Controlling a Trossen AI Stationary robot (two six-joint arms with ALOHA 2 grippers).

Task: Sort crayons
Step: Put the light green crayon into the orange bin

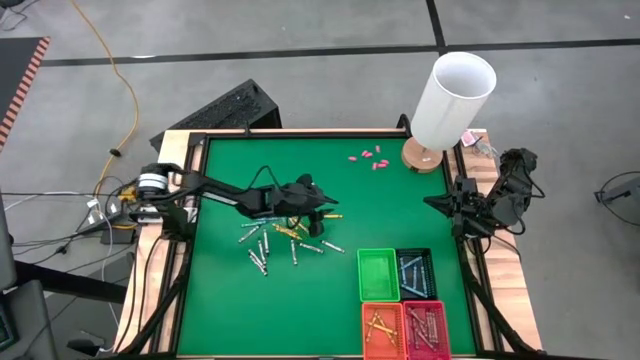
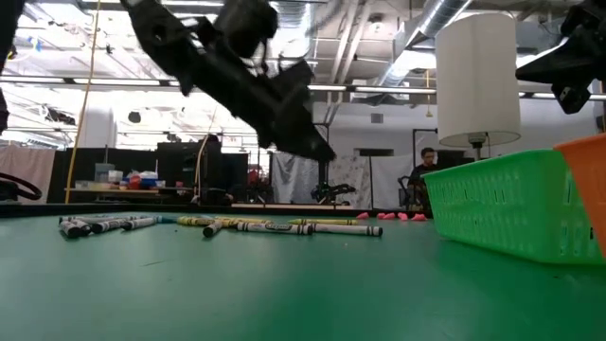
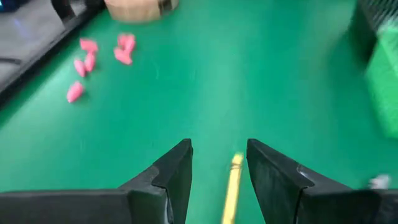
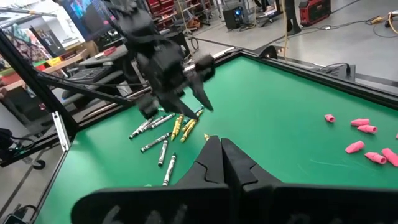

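Several crayons [image 1: 272,243] lie loose mid-table while the left gripper [image 3: 219,163], fingers spread, hovers over a yellow crayon [image 3: 232,186] (not yet pinched), so the pick is in hand and calls for lowering and closing; the right gripper [image 4: 221,155], pressed together, waits at the table's right edge.

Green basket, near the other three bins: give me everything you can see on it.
The green basket is a small rectangular bin of bright green plastic mesh with a solid rim. It sits upright and flat on the green table, and looks empty. The black bin stands against one side and the orange bin against another. No hand touches it.
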